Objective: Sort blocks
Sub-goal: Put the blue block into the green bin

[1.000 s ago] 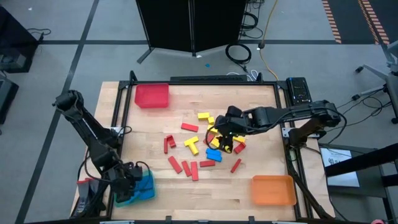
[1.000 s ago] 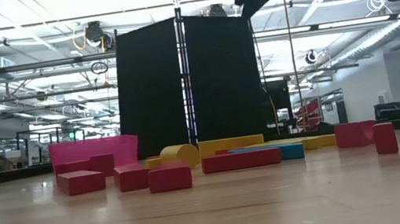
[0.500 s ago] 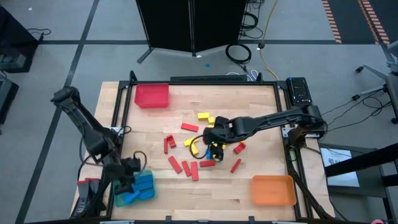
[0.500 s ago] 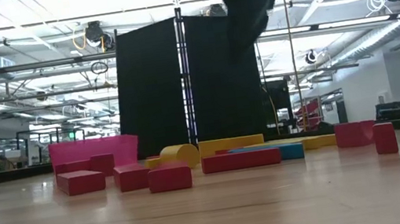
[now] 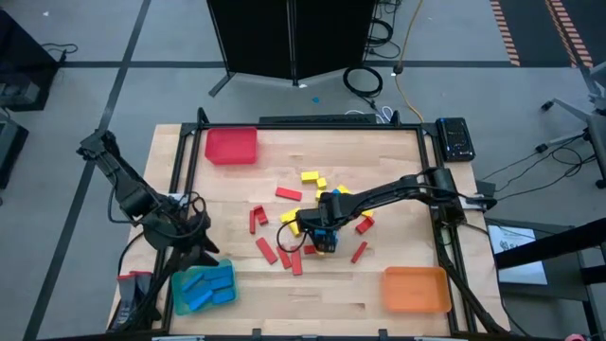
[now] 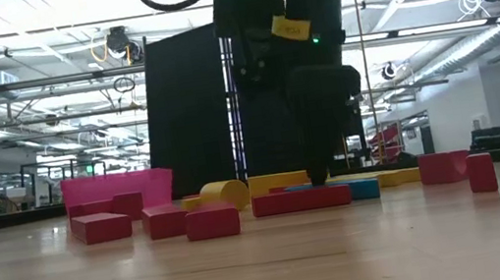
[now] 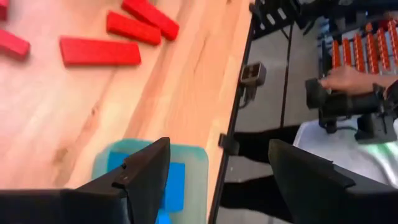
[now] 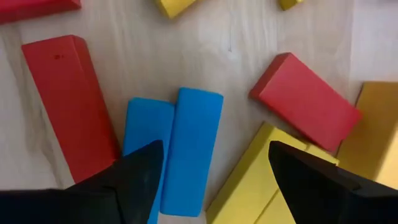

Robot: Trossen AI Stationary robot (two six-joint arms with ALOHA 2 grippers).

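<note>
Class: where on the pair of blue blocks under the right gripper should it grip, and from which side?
Likely from straight above, across the long sides at mid-length: the blue blocks lie flat, side by side, touching, between the open right gripper's fingers.

Even, bright overhead light on the wooden table (image 5: 379, 284); we see only soft, short shadows under the arms. In the low view, ceiling lights (image 6: 62, 9) blow out to white glare, and the right arm (image 6: 302, 53) reads as a dark backlit mass. Tabletop foreground there is soft. Left wrist view: blue tray (image 7: 186, 180) blurred, far floor smeared. Right wrist view: blue blocks (image 8: 180, 155) sharp, fingers (image 8: 311, 186) out of focus.
</note>
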